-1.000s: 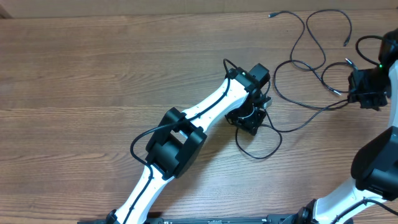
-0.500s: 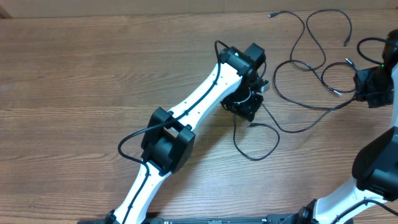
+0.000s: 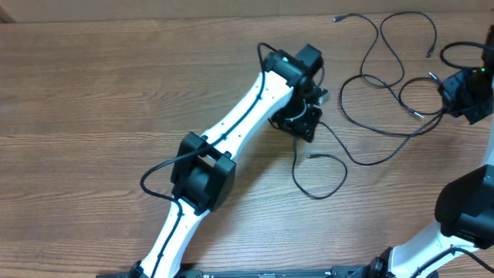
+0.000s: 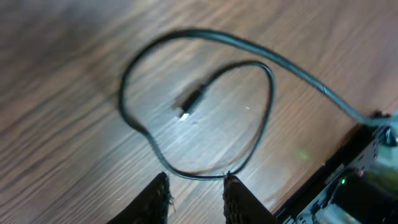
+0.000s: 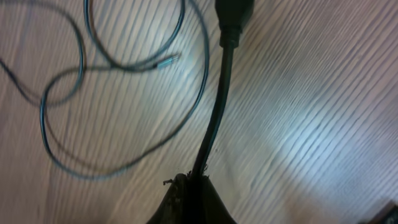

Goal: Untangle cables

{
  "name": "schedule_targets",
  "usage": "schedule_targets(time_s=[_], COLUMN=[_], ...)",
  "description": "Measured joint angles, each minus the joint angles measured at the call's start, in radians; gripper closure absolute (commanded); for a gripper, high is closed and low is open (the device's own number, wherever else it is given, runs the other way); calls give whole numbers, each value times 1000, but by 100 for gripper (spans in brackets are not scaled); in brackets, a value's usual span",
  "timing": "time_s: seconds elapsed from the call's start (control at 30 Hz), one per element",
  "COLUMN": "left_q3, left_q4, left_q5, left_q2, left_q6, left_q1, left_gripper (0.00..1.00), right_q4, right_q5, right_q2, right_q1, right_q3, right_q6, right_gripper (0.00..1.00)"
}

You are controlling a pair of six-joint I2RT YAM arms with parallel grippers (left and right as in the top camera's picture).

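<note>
Several thin black cables (image 3: 384, 133) lie crossed over one another on the wooden table at the upper right. One cable forms a loop (image 3: 344, 174) near the middle, with its plug end (image 3: 312, 156) inside the loop. My left gripper (image 3: 299, 133) is open and empty just up-left of that loop. In the left wrist view the loop (image 4: 268, 118) and its plug (image 4: 191, 106) lie just ahead of the open fingers (image 4: 196, 182). My right gripper (image 3: 465, 96) is at the right edge. The right wrist view shows it (image 5: 194, 179) shut on a black cable (image 5: 217, 118) that runs to a plug (image 5: 235, 15).
The white left arm (image 3: 231, 139) stretches diagonally from the front edge to the middle of the table. The right arm's base (image 3: 463, 208) stands at the lower right. Bare wood (image 3: 116, 93) covers the left half.
My left gripper has moved up and to the left, away from the loop, which stays on the table. My right gripper has shifted slightly up and right with its cable.
</note>
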Motion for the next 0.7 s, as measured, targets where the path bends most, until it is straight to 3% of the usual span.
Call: schedule_targets(time_s=[0.47,0.6,0.7], left_q3=[0,0,0], left_q4=[-19,-18,-16], left_q5=[0,0,0], left_q2=[0,0,0], left_q6=[-86,-90,-90], left_q1=[89,89,89], left_gripper=[51,50,49], right_q4=[-180,-184,-184], right_q5=[-23,-24,-24], right_q2=[0,0,0], right_q1=[10,12,19], right_q3=[0,0,0], right_q6=[135,104,66], right_gripper=[95,76,71])
